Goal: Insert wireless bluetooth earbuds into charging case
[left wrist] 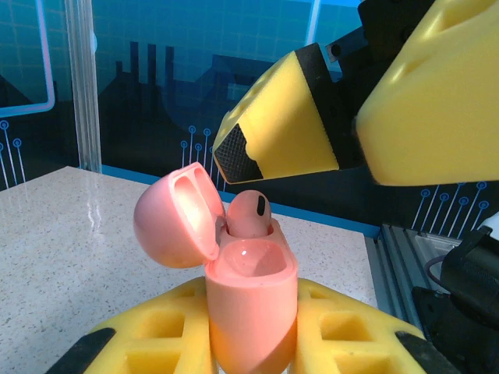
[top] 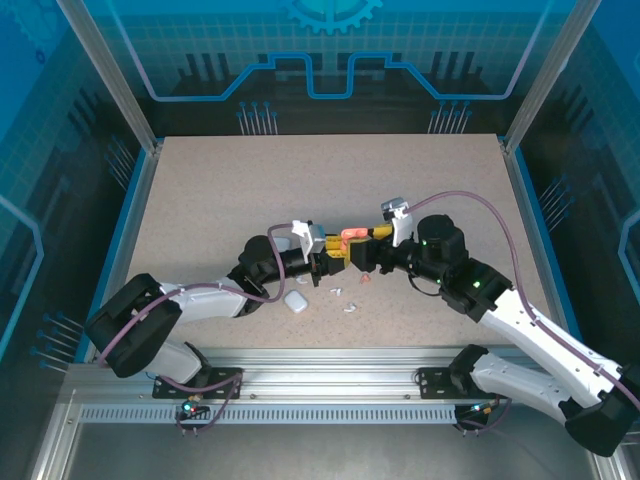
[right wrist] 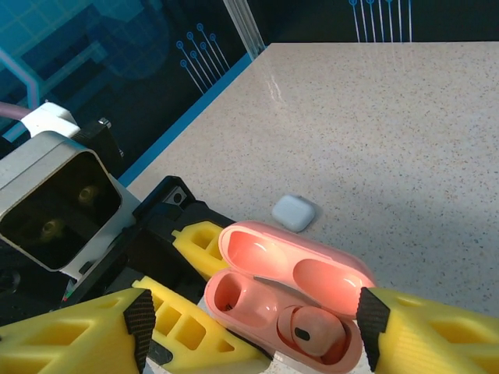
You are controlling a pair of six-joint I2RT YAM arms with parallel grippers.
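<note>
The left gripper [left wrist: 249, 339], ribbed yellow fingers closed, clamped the glossy salmon-pink pebble charging case [left wrist: 251, 292], lid hinged open, one pink earbud [right wrist: 308, 331] seated inside. The right gripper [right wrist: 257, 318] straddled it, fingers apart. Beyond lay a smooth white case [right wrist: 295, 212] on open speckled tabletop [right wrist: 405, 117]; overhead, small white earbuds [top: 349, 307] lay scattered nearby.
</note>
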